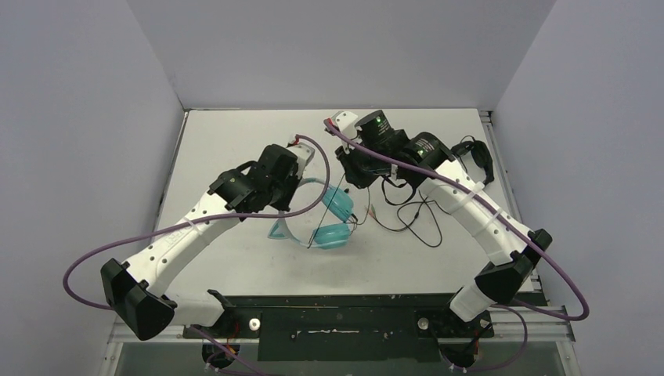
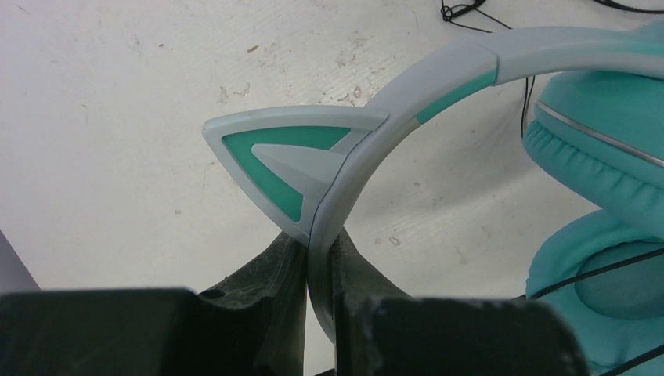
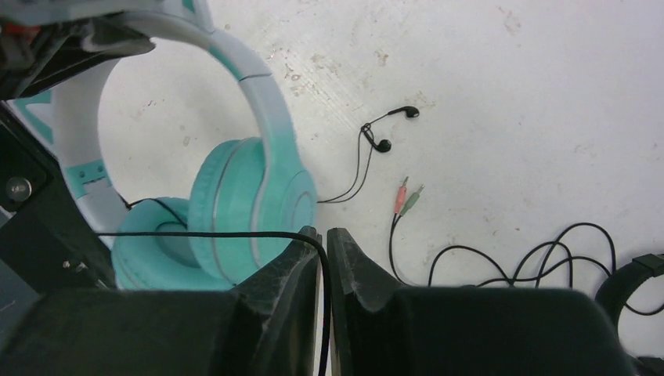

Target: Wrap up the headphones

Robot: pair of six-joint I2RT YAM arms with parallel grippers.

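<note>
The teal headphones (image 1: 333, 213) are held in the table's middle, ear cups (image 3: 250, 196) toward the right. My left gripper (image 2: 319, 251) is shut on the pale headband (image 2: 344, 168) just below a cat-ear point (image 2: 286, 153). My right gripper (image 3: 324, 239) is shut on the thin black cable (image 3: 203, 234), which runs taut from the lower ear cup (image 3: 156, 243) over the left finger and down between the jaws. In the top view the right gripper (image 1: 362, 182) sits just behind the upper ear cup (image 1: 339, 200). Loose cable (image 1: 415, 219) trails right, ending in pink and green plugs (image 3: 407, 196).
All-black headphones (image 1: 478, 160) lie at the back right, near the right arm's wrist. Small black earbuds (image 3: 391, 129) on a thin wire lie beyond the ear cups. Grey walls enclose the table on three sides.
</note>
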